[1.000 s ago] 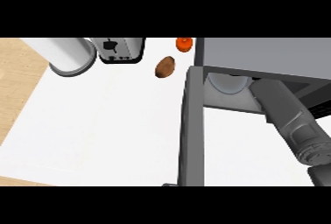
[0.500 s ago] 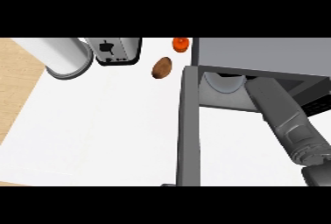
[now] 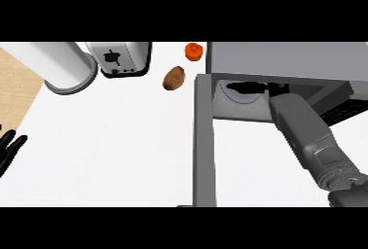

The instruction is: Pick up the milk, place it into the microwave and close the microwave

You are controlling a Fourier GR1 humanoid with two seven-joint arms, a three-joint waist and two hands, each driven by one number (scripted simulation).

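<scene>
The microwave [image 3: 287, 58] stands at the right with its door [image 3: 205, 146] swung open toward me. My right forearm reaches into the cavity, and the black right hand [image 3: 251, 88] shows just inside, above the white turntable plate [image 3: 241, 99]. I cannot see the milk; the arm and the microwave roof hide whatever lies by the hand. My left hand [image 3: 9, 151] rests open at the left edge, fingers up.
A toaster [image 3: 120, 58] and a tall white cylinder [image 3: 64, 65] stand at the back left. A brown potato [image 3: 174, 78] and an orange object [image 3: 194, 51] lie just left of the microwave. The wooden floor shows past the counter's left edge.
The view has shifted a little, bringing the left hand into sight at the left edge. The black right hand now shows inside the microwave's opening, where only the forearm showed before.
</scene>
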